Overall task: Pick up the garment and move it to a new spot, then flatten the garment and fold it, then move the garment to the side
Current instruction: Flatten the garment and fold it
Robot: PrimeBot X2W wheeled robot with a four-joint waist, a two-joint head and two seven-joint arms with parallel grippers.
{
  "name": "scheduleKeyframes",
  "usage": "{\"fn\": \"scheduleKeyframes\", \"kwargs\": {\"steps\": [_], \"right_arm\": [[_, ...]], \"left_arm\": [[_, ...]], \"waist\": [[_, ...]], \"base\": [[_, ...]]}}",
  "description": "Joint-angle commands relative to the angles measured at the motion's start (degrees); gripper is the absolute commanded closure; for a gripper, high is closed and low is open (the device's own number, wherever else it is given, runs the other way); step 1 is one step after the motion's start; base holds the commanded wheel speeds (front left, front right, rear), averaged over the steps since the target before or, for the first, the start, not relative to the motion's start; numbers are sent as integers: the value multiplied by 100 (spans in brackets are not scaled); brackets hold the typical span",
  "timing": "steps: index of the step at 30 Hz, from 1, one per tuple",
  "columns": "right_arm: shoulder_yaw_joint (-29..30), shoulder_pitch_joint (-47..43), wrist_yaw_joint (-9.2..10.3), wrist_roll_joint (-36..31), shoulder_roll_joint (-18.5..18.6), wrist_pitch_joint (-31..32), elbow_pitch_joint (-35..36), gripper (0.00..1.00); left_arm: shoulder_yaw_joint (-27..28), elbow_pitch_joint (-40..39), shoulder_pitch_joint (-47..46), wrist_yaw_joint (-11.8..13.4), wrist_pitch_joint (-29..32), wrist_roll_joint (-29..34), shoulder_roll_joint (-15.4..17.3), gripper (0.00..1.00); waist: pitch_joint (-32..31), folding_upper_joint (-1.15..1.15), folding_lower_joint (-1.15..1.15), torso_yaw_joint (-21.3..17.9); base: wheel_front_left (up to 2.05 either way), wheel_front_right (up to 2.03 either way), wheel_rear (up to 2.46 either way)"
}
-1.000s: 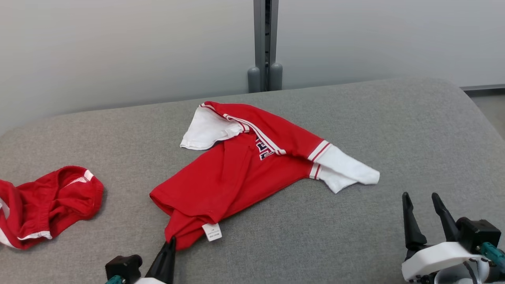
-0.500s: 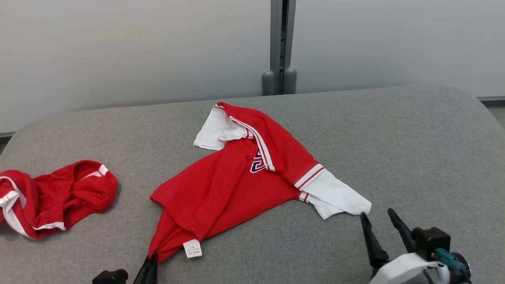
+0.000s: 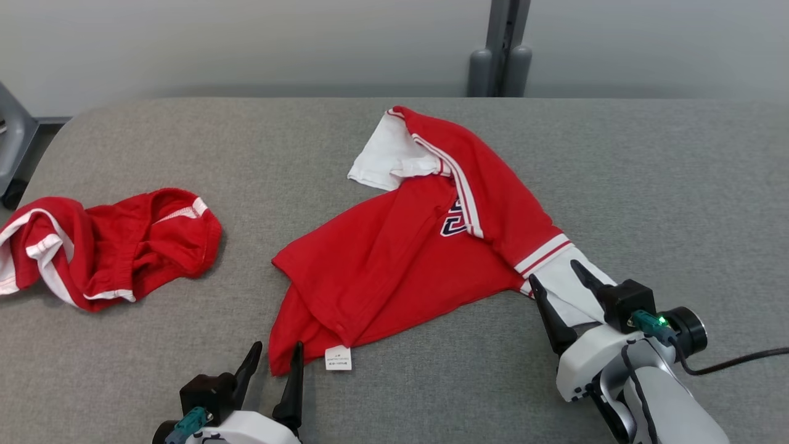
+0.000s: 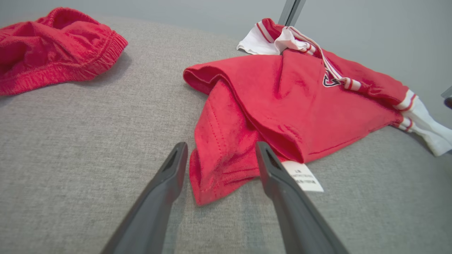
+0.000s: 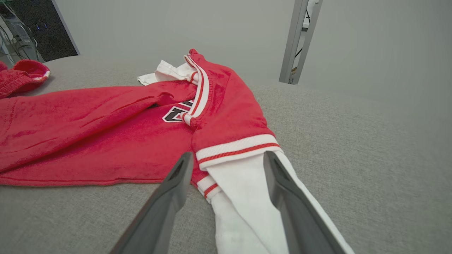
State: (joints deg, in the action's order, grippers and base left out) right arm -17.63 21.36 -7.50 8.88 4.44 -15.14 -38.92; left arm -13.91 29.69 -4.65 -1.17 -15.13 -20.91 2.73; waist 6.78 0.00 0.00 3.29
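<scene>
Grey upholstered surface (image 3: 647, 185): your crumpled red shirt with white sleeves (image 3: 394, 265) lies at its middle. Your left gripper (image 3: 277, 348) gapes either side of the hem corner (image 4: 208, 176); your right gripper (image 3: 553, 272) gapes astride a white sleeve (image 5: 247, 183), gripping nothing.

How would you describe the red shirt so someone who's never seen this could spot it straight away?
On the wide grey padded surface, look near the middle. The red shirt lies spread there, with white sleeve ends and a dark crest. Unlike the bunched red garment at the left, it has a white hem label.
</scene>
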Motion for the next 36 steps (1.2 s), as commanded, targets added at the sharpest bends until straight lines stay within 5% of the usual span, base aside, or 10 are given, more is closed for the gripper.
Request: {"fn": "scheduleKeyframes", "kwargs": {"steps": [1, 12, 14, 17, 30, 31, 32, 36], "right_arm": [[-2, 154, 1, -102, 63, -1, -127, 0], [262, 543, 1, -593, 68, 0, -602, 4], [297, 557, 1, -632, 65, 0, -611, 53], [327, 623, 1, -662, 78, 0, -647, 100], [1547, 1069, 1, -442, 533, 0, -507, 100], [1723, 1119, 1, -454, 586, 0, -645, 62], [1905, 1156, 1, -511, 644, 0, -833, 0], [2633, 1319, 1, -825, 713, 0, -1107, 0]], "left_arm": [[-13, -64, -136, 20, -1, -39, 29, 0], [-98, -265, -288, 85, -1, -154, 27, 0], [-111, -280, -311, 84, -1, -178, 27, 0], [-132, -299, -350, 89, -1, -185, 28, 0], [-211, -271, -401, 42, -1, -135, 29, 0], [-224, -258, -407, 37, -1, -132, 28, 0], [-228, -249, -413, 34, -1, -131, 28, 0], [-228, -238, -430, 39, -1, -97, 28, 0]], "waist": [[213, 0, 0, 222], [486, 0, 0, 461], [506, 0, 0, 443], [540, 0, 0, 419], [615, 0, 0, 388], [620, 0, 0, 391], [621, 0, 0, 392], [582, 0, 0, 391]], "base": [[0, 0, 0], [0, 0, 0], [0, 0, 0], [0, 0, 0], [0, 0, 0], [0, 0, 0], [0, 0, 0], [0, 0, 0]]}}
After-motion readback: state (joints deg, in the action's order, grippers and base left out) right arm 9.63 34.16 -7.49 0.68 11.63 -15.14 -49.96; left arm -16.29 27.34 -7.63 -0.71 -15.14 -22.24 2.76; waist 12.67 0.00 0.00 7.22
